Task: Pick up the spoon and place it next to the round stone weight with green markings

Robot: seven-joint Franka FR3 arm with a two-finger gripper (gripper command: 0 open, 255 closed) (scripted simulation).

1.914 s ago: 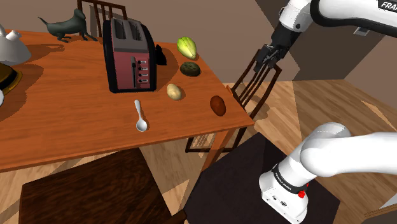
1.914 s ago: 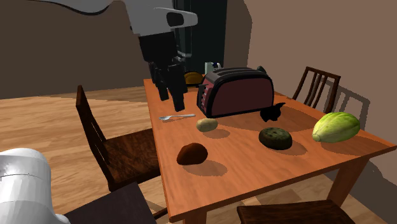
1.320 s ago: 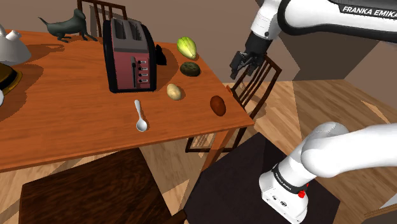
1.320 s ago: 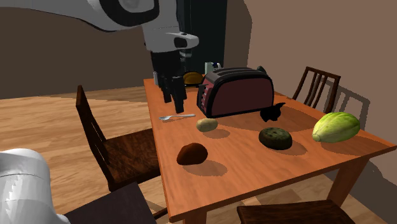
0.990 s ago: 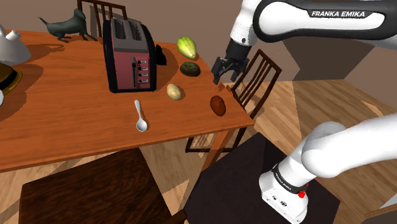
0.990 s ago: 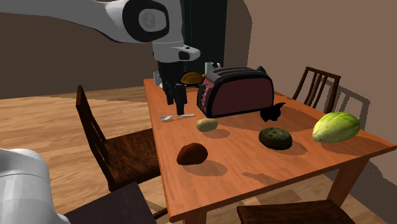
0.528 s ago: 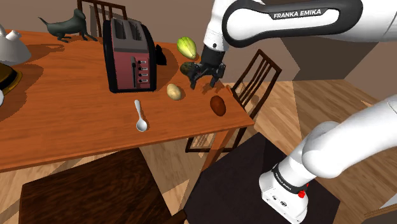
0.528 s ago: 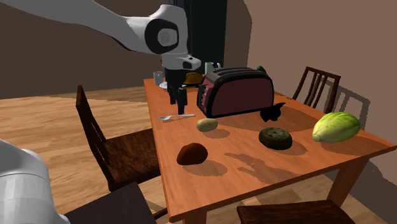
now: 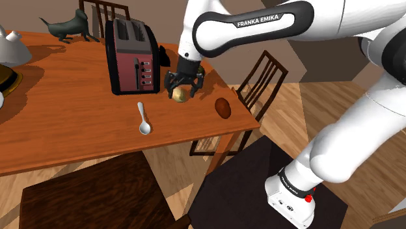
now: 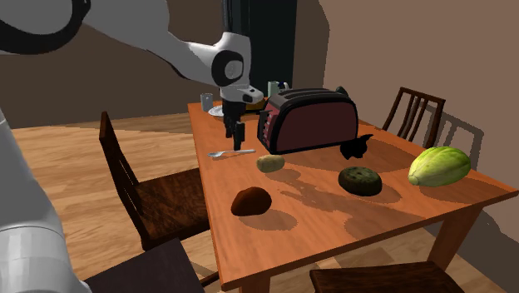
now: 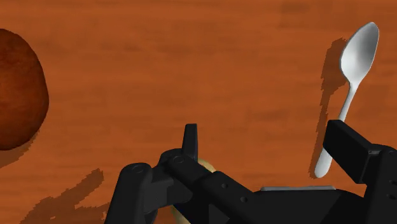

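Wide-open claw (image 9: 184, 91), empty, poised over the table (image 9: 65, 130) above a pale lump (image 10: 269, 163), just beside the toaster (image 9: 132, 55). Toward the shoulder view's left of the claw the spoon (image 9: 143, 119) lies flat on the table, bowl nearest the table's front edge. In the wrist view it runs alongside one finger, outside the gap. In the second exterior view the stone (image 10: 360, 180) sits well apart from the spoon, beyond the pale lump. The spoon is slim, silvery and glossy, with an oval bowl and a thin straight handle. The stone is a squat, dark round with green speckling. The table is warm wood with visible grain, and the brown lump (image 9: 223, 107) looks rough and matt. Likely hazards: a descent from this spot would meet the pale lump rather than the spoon, since the claw is not centred on the handle. The handle lies flush with the wood, so the fingertips may scrape the table or slide off it. Gripped near one end, the smooth handle could swing between the pads. The carry to the stone passes close to the pale lump and the toaster, either of which could be knocked.
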